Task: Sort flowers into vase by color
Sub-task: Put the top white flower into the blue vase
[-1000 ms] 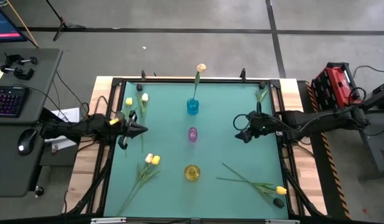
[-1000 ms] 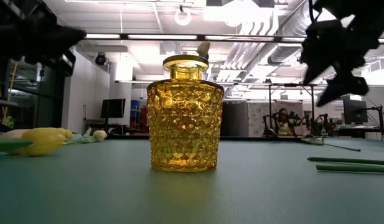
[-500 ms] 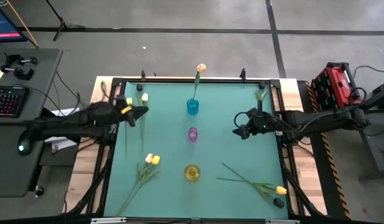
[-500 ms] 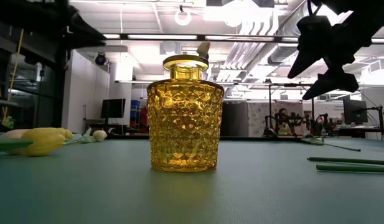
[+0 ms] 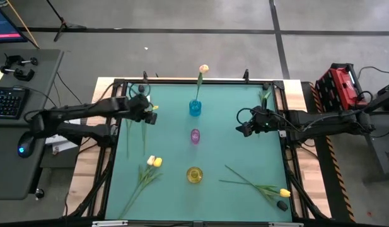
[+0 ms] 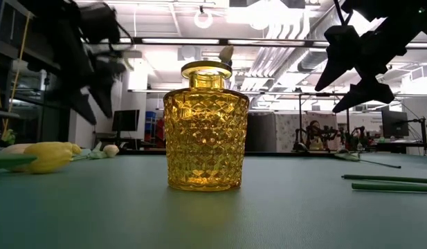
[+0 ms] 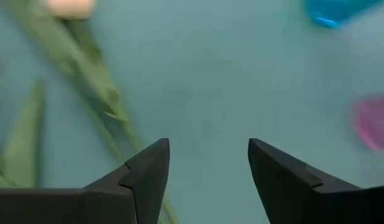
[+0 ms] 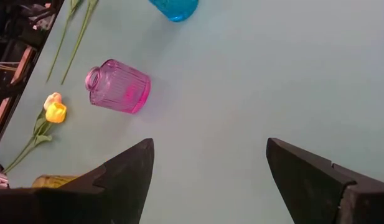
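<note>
Standing nearest the low camera, the yellow vase (image 6: pixel 205 128) sits at the front middle of the green surface (image 5: pixel 232 145), upright and with nothing in it. To its left lie two flowers, a cream one and a yellow one (image 5: pixel 154 162), heads side by side and stems running toward the front left corner. On the front right, another yellow flower (image 5: pixel 284 192) lies with its head near the corner beside a dark bud (image 5: pixel 282 205), the long green stems reaching back toward the middle. Behind the yellow vase, the small pink vase (image 5: pixel 195 135) stands at the centre, also without a flower. Level with it on the right, the right claw (image 5: pixel 243 128) hangs above the surface, released and holding nothing. Farther back on the left, the left claw (image 5: pixel 151 115) hovers over the stems of a few flowers (image 5: pixel 142 126) lying along the left edge; its fingers (image 7: pixel 151 171) are spread with only bare surface between them. At the back middle, the blue vase (image 5: pixel 195 108) holds one peach flower (image 5: pixel 203 69) upright. A leafy stem (image 5: pixel 264 96) rests at the back right edge.
</note>
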Tool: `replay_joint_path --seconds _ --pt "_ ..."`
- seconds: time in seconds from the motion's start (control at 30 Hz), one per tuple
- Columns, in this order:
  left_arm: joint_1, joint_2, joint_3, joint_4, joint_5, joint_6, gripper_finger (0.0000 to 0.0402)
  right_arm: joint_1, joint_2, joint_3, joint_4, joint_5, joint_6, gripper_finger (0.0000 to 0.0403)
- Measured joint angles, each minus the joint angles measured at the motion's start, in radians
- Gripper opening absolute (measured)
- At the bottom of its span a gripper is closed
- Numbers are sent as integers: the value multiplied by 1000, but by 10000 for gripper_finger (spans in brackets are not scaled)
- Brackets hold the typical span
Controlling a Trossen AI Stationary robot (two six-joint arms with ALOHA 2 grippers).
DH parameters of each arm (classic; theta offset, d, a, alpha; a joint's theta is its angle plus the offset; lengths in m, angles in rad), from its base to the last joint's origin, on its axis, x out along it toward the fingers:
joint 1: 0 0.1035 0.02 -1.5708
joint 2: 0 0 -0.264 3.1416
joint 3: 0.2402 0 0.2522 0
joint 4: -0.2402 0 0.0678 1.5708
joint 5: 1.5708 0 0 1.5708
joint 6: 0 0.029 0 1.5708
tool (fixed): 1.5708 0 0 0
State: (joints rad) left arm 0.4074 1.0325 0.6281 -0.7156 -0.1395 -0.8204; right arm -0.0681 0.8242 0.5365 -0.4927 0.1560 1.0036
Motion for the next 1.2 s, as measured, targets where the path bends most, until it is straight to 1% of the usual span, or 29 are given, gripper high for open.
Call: replay_joint_path --seconds 0.13,0.27,0.37,0.47,0.63,0.83,0.9,0.97,1.0,1.07,1.1,1.13,1.2 --pt "48 116 0 12 -13 -19 206 0 0 0 0 2 1 298" --pt "71 198 0 6 -6 -31 205 0 0 0 0 3 1 298" --pt "72 253 0 8 -40 -32 205 0 0 0 0 19 1 298" --pt "72 301 0 36 -86 -50 205 0 0 0 0 43 9 298" --pt "71 380 0 101 -88 -50 205 0 0 0 0 46 9 298" --pt "71 435 5 117 -102 -67 200 0 0 0 0 45 9 298" --pt "71 438 5 121 -108 -66 183 0 0 0 0 45 9 298" --pt "74 438 4 134 -112 -59 145 0 0 0 0 45 6 298" --pt "77 438 3 143 -116 -52 118 0 0 0 0 45 2 298" --pt "78 435 2 163 -129 -35 51 0 0 0 0 44 -2 298" --pt "78 431 2 175 -132 -28 26 0 0 0 -1 44 -2 298" --pt "78 423 0 185 -132 -20 16 0 0 0 -2 44 -2 298" --pt "79 400 2 204 -134 1 14 0 0 0 -3 44 -2 298"
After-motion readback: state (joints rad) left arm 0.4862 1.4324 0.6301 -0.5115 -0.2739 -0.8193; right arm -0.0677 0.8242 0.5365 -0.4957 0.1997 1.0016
